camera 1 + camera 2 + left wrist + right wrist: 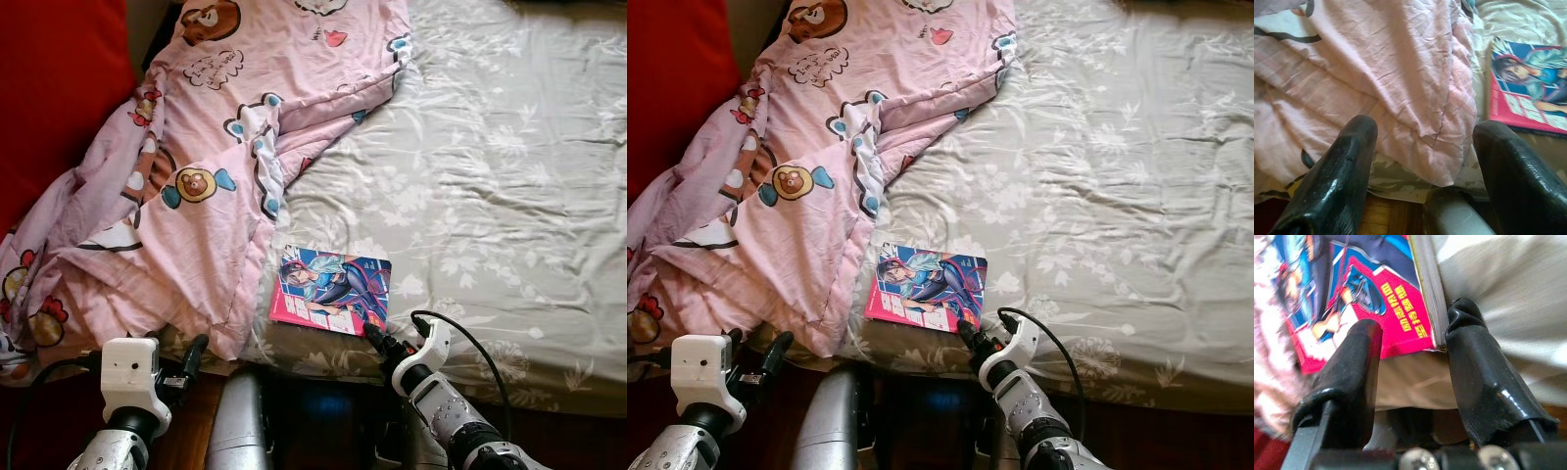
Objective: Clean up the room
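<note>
I see bed [509, 196] with grey floral sheet across most of view. Pink cartoon-print quilt [196, 176] bunched over bed's left side, hem hanging off near edge. Red cushion [54, 88] at far left. Comic book [331, 290] lies flat on sheet near bed's front edge, just beside quilt hem. My right gripper [1410, 347] at book's near right corner, fingers parted, one over cover, other beside page edge, not clamped. My left gripper [1425, 161] low before quilt hem, fingers wide apart, holding nothing.
</note>
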Robot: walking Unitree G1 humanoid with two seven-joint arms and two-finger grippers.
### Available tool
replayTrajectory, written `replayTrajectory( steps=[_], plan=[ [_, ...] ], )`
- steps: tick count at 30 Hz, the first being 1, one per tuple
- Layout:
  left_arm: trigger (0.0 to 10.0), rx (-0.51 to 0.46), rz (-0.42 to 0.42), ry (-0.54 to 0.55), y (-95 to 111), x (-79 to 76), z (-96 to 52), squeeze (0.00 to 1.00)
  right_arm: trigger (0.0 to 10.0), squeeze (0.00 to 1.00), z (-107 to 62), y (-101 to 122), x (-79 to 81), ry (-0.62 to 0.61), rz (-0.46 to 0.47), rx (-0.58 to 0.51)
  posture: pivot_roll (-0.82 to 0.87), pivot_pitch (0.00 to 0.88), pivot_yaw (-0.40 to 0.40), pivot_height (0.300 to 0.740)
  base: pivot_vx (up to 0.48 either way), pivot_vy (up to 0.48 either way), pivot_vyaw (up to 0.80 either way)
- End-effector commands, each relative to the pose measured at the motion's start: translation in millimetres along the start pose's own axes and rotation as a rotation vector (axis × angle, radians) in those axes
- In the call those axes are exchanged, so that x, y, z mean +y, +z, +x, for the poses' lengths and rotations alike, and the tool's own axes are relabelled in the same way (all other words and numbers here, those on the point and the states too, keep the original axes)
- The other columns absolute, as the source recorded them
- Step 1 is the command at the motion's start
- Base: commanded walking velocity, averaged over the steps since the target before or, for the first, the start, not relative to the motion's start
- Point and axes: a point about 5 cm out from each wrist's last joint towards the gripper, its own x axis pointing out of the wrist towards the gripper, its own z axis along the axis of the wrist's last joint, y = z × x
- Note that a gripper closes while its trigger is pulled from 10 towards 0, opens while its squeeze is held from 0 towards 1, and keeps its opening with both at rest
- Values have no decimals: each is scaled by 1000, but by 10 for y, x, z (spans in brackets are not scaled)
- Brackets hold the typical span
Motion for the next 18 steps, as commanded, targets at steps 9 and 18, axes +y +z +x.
replayTrajectory(
  steps=[9,18],
  plan=[
    [10000,22,5,11,-57,-7,-28,0,0,0,23,-250,59,42,18,98,293,363,19,621,0,0,0],
    [10000,16,17,1,-79,-37,30,0,0,0,4,-191,32,48,6,70,280,339,9,621,0,0,0]
  ],
)
